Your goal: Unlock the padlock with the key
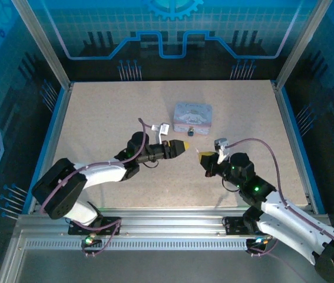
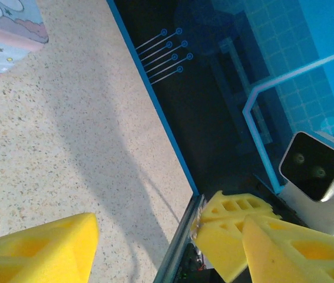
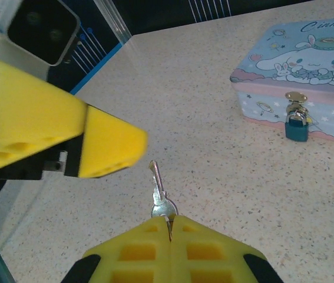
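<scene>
yellow pads (image 3: 137, 247) of my right gripper (image 3: 168, 219) were pressed together on the head of the key (image 3: 159, 190). its thin blade stood up out of the seam and leaned a little to the left. just beside it, to the left, hung one fat finger of my left gripper (image 1: 183, 145), not touching the key. in the left wrist view those fingers stood well apart with my right gripper's pads showing between them.

the padlock (image 3: 297, 127) hung shut from the hasp on the front of the tin (image 3: 331, 76), well apart from the key across bare table (image 3: 225, 177). i could not see its keyhole.

as i judged it, the step in hand was a pass or a steadying of the key between my two grippers, since they faced each other tip to tip above the table in front of the tin.

to do it well, i reckoned:
- the right pinch should stay firm, because so little of the head was caught.
- the left fingers ought to come in square on the blade's flat sides, slowly, so a stray finger did not knock it askew.
- enough of the tip should stay free to enter the lock.
- the right should let go only once the left had it.
</scene>
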